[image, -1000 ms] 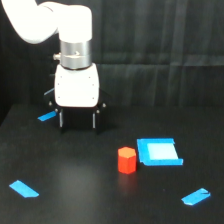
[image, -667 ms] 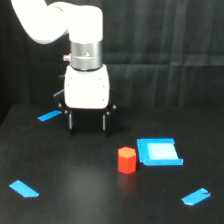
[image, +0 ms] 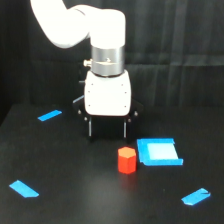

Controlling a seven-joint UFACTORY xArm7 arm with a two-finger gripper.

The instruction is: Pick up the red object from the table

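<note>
Tape strips (image: 49,115) lie at the exterior view's left on the table (image: 65,165). Gripper (image: 107,131) hangs above the surface, jaws spread apart, holding nothing. The red object (image: 127,160) stands upright just right of it, beside the blue square piece (image: 159,151).

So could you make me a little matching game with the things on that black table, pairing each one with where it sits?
Things:
1. red object
2. blue square piece
3. gripper
4. table

Places:
A. hanging above the table, fingers apart
B. under everything, black
C. standing on the table, in front of the fingers
D. lying flat at the red object's right in the exterior view

Pairs: 1-C, 2-D, 3-A, 4-B
</note>
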